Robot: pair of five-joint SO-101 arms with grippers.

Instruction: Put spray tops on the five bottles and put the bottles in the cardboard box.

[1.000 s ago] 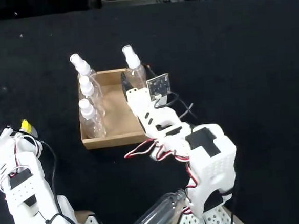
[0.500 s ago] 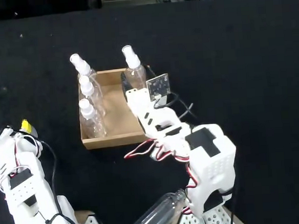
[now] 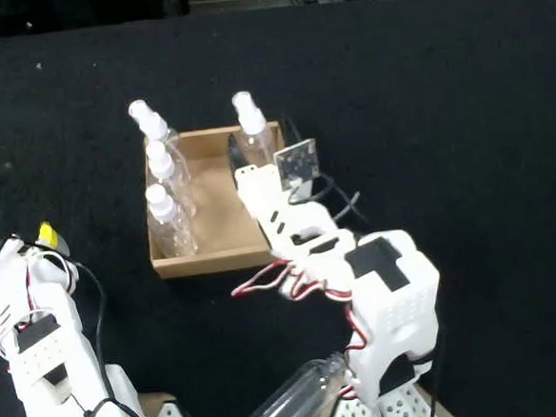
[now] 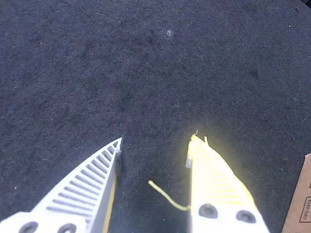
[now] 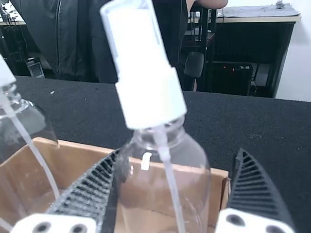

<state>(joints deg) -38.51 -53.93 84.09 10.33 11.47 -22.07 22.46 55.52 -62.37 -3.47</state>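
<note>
The bottle (image 5: pixel 165 179) with its white spray top (image 5: pixel 146 73) stands upright at the far right corner of the cardboard box (image 3: pixel 210 263), between the black fingers of the right gripper (image 5: pixel 179 154). This claw is wide: one finger lies close against the clear body and the other is apart from it, so nothing is gripped. Here is the danger, I think. If the arm draws away crooked, the close finger may catch the tall, light bottle and tip it toward the three other bottles (image 3: pixel 165 169) along the left wall. A fifth bottle (image 3: pixel 292 403) lies on its side by the right arm's base and could roll if the arm bumps it. The left gripper (image 4: pixel 156 141) hangs part open over the black table (image 3: pixel 443 111).
</note>
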